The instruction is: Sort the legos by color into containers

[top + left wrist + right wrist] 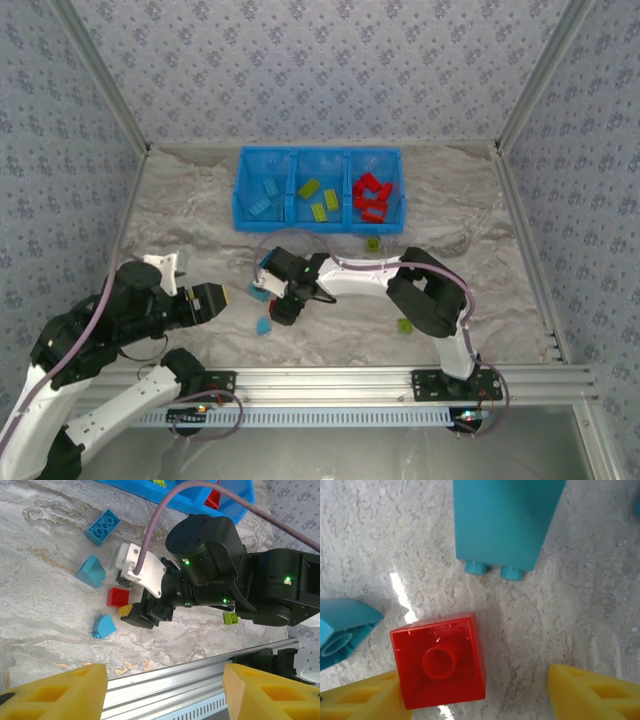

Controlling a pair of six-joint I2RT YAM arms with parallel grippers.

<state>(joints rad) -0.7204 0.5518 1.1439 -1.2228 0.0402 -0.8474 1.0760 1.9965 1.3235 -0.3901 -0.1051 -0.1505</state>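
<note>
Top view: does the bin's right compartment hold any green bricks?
No, the right compartment holds red bricks alone; the green ones lie in the middle compartment.

No text, label, brand, number or sign could be read on anything in the pictures.
</note>
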